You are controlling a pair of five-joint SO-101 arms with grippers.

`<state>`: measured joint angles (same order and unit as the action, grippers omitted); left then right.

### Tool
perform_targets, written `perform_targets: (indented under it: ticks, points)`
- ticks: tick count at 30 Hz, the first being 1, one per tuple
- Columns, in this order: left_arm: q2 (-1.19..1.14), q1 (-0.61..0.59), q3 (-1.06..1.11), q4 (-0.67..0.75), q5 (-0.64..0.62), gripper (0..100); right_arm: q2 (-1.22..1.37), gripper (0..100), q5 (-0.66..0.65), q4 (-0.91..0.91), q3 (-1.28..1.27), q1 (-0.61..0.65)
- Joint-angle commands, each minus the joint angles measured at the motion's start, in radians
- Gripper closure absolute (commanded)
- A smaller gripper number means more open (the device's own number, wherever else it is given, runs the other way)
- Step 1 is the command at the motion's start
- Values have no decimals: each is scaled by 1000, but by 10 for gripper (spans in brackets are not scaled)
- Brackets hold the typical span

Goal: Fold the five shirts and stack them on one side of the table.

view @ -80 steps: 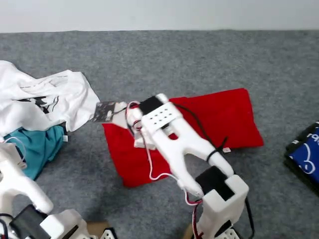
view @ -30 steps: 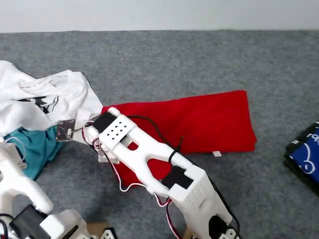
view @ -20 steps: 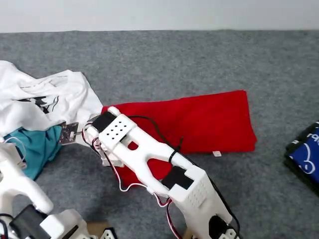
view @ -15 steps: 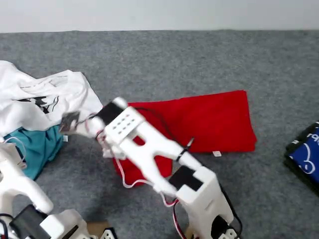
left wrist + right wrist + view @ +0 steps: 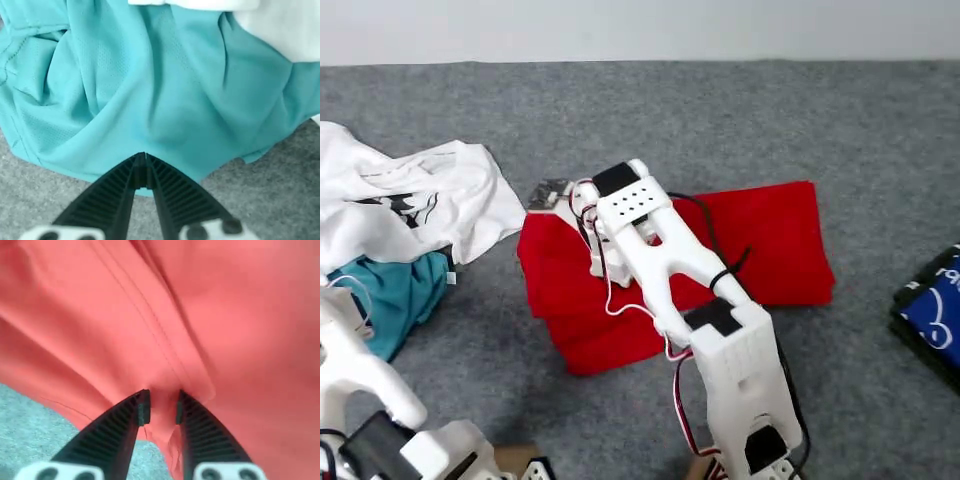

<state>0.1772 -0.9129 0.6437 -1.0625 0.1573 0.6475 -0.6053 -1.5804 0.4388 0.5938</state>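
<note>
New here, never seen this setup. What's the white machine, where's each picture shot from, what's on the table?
Two small white robot arms, each ending in a two-fingered gripper. One picture looks down from a fixed camera; the other two come from wrist cameras. On the grey table lie a half-folded red shirt, a crumpled white printed shirt over a teal shirt, and a blue-and-black cloth at the edge. The right gripper pinches a fold of the red shirt. The left gripper is shut above the teal shirt's edge.
</note>
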Motion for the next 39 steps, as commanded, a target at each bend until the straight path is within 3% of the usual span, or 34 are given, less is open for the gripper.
perform_targets:
  ticks: [1, 6, 17, 27, 33, 39]
  points:
    - [35, 5, -8, 11, 8, 996, 19, 919, 2, -24, 49, -30]
    - [35, 5, -8, 11, 8, 996, 27, 916, -35, -25, 49, -35]
    - [41, 0, -8, 0, 8, 996, -254, 916, -41, -143, 49, -53]
    - [43, 0, -10, -25, 8, 996, -282, 919, -38, -197, 5, -274]
    - [41, 5, -15, -44, 8, 996, -367, 916, -35, -206, -157, -165]
    - [37, -2, -13, -44, 8, 996, -512, 913, -155, -93, -463, -47]
